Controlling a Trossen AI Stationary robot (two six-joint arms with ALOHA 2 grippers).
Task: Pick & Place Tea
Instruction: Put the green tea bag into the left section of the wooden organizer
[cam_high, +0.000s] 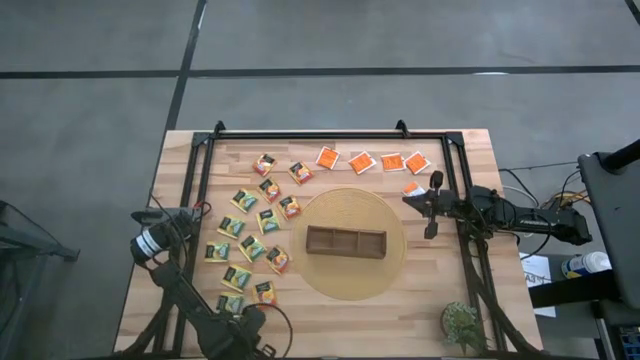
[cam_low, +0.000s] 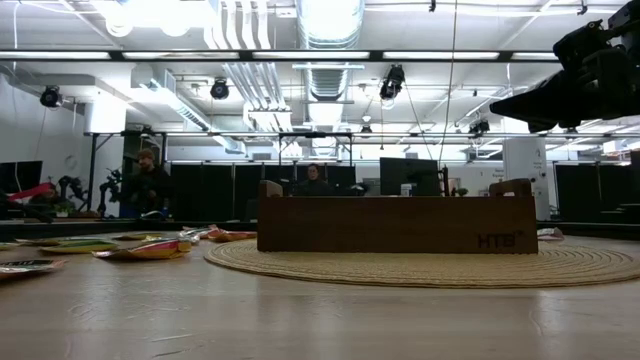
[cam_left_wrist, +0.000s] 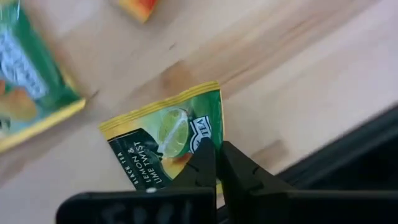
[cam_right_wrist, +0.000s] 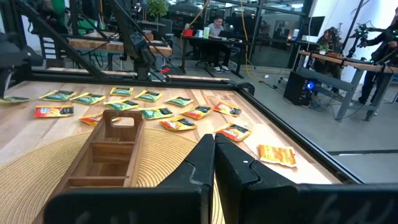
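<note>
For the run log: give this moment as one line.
left gripper: shut on green-and-yellow sachet | right gripper: shut, empty | tray: empty

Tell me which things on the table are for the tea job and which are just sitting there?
For the job:
- tea sachets spread over the table
- green lemon-lime sachet, pinched by the left gripper
- wooden tray, empty, on the round mat

Just there:
- small plant
- right gripper, shut, holding nothing

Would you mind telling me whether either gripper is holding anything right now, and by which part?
The left gripper is shut on a green-and-yellow tea sachet, its fingers pinching one edge. The right gripper is shut and holds nothing.
</note>
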